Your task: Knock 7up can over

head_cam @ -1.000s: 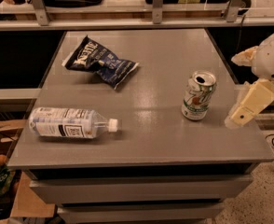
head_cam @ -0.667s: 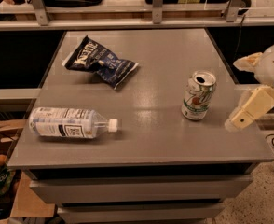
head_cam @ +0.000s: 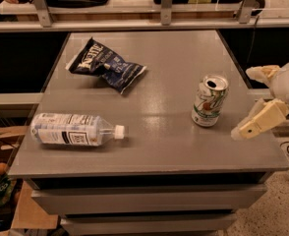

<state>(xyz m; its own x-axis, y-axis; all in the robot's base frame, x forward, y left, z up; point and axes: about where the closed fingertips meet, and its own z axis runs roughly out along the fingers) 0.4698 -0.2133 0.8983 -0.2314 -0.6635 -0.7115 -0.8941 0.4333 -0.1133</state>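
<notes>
The 7up can [head_cam: 210,101] stands upright on the right part of the grey table [head_cam: 164,48]. It is white-silver with a green logo and an open silver top. My gripper [head_cam: 242,103] is at the table's right edge, just right of the can and apart from it. Its two cream fingers are spread wide: one fingertip [head_cam: 250,73] is above and behind, the other [head_cam: 240,131] is lower, near the table surface. The gripper is open and empty.
A clear plastic bottle [head_cam: 73,129] with a white label lies on its side at the front left. A dark blue chip bag [head_cam: 106,65] lies at the back left. A railing and shelf [head_cam: 164,18] run behind the table. Boxes [head_cam: 2,146] sit on the floor at the left.
My gripper has sunk slightly and edged a little toward the can. The can, bottle and bag have not moved.
</notes>
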